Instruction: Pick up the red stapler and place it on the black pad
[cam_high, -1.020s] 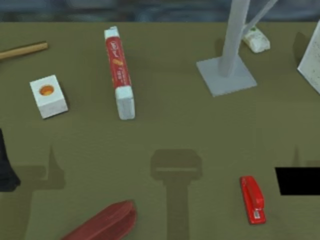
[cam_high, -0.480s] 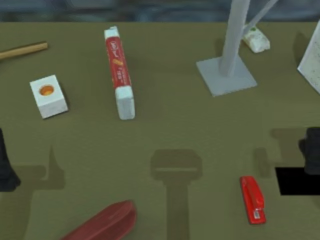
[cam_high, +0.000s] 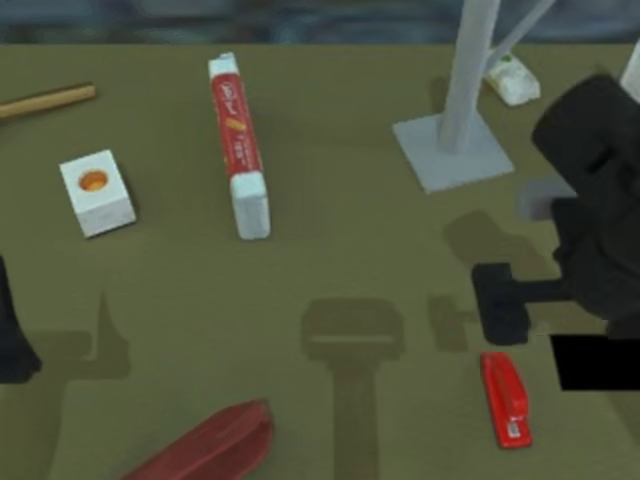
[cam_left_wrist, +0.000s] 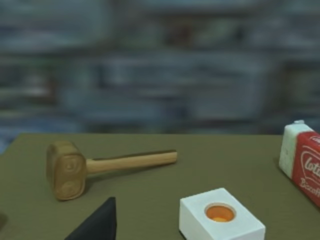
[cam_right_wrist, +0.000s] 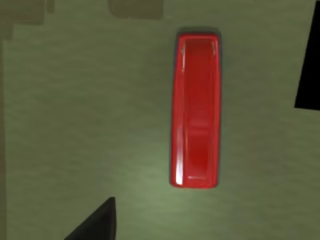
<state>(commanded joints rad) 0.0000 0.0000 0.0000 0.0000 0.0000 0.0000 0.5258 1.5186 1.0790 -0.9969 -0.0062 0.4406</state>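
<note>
Now right gripper (cam_high: 500, 310) hovers just above the stapler (cam_high: 505, 398), which lies flat on the counter (cam_high: 330, 260), long axis toward the camera, pad (cam_high: 595, 362) just right of it. Finger state: cannot tell. Left arm parked far left; right nearer.
</note>
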